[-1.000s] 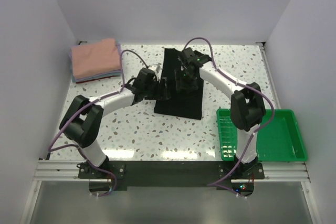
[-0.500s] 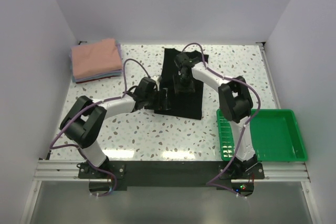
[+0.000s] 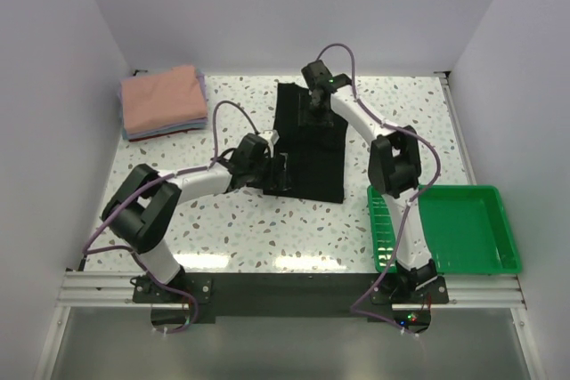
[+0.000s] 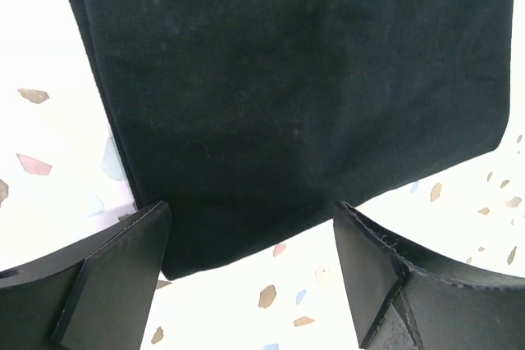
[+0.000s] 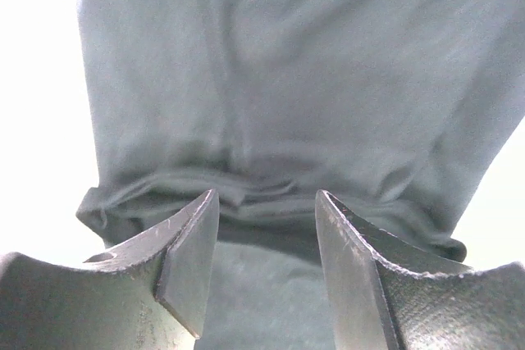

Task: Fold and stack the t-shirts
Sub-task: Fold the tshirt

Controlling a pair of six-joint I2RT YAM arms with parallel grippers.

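The black t-shirt (image 3: 307,144) lies on the desk (image 3: 267,229) as a strip running near to far, the left end effector (image 3: 281,174) wide open and empty at its near left corner, the right end effector (image 3: 314,117) partly open, holding nothing, over its far end.

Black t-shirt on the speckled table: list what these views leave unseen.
- Top view: the white right arm covers part of the black cloth t-shirt's far end.
- Left wrist view: the top edge cuts off its far part.
- Right wrist view: glare greys it; whether the dark fingers touch cloth is unclear.
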